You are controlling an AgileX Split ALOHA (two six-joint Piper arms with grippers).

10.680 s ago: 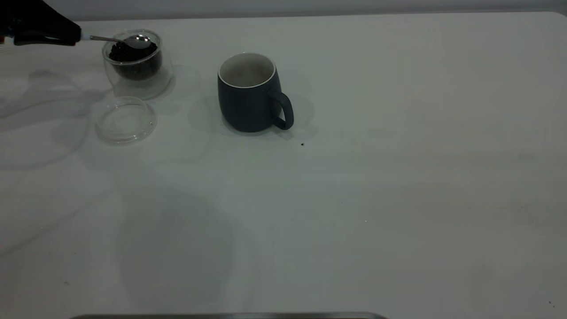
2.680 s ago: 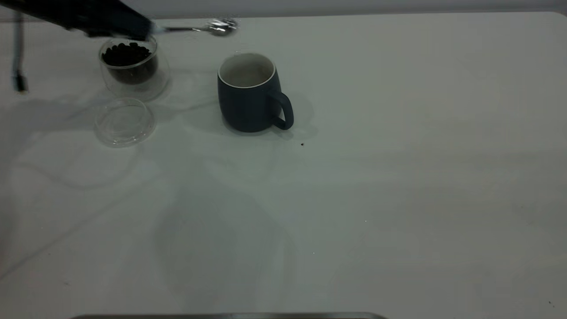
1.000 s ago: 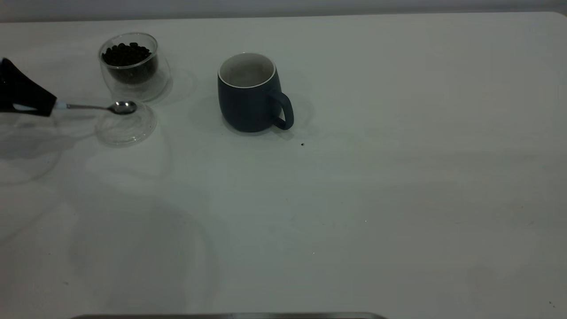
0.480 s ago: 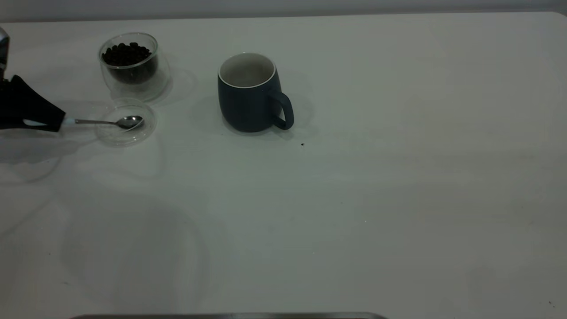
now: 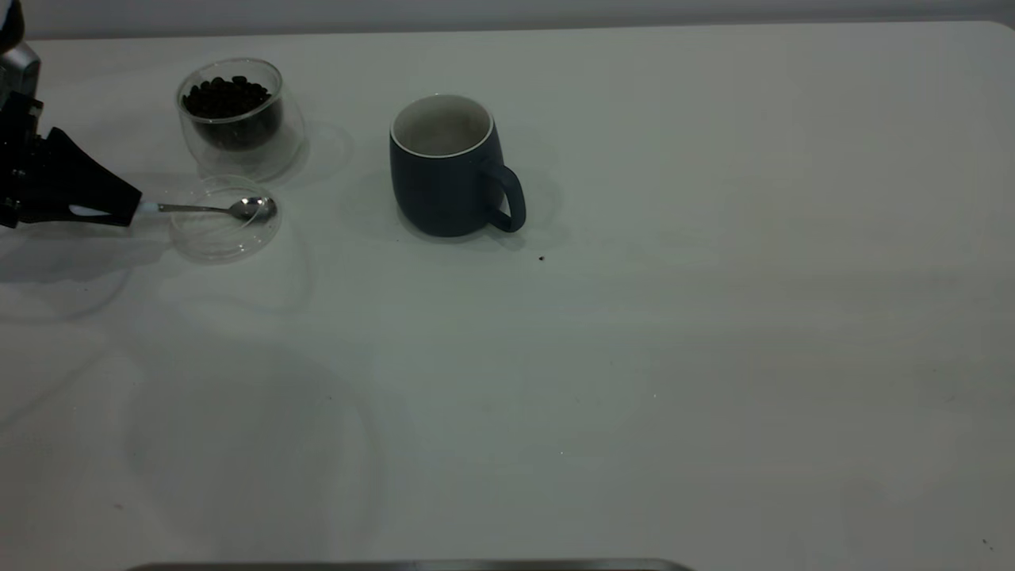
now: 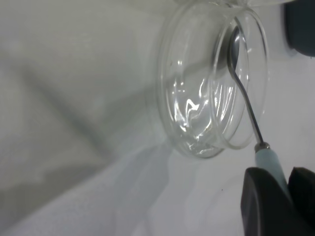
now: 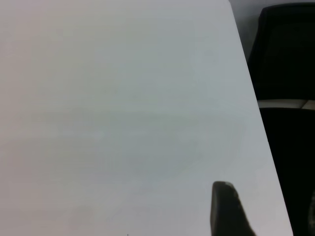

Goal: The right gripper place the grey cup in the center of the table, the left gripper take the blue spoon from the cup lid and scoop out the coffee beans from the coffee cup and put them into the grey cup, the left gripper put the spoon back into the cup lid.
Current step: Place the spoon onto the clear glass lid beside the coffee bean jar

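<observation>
Now left tool (image 5: 131, 212) clenches blue spoon (image 5: 214, 208), bowl pointing right over cup lid (image 5: 226, 246).

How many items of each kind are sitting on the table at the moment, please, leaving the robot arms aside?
Cups: 2, the grey cup and the coffee cup holding the coffee beans
Lids: 1, the cup lid
Spoons: 1, the blue spoon, held by the left gripper with its bowl over the lid
Total: 4

The left gripper (image 5: 119, 208) hides most of the blue spoon's (image 5: 214, 208) handle.
</observation>
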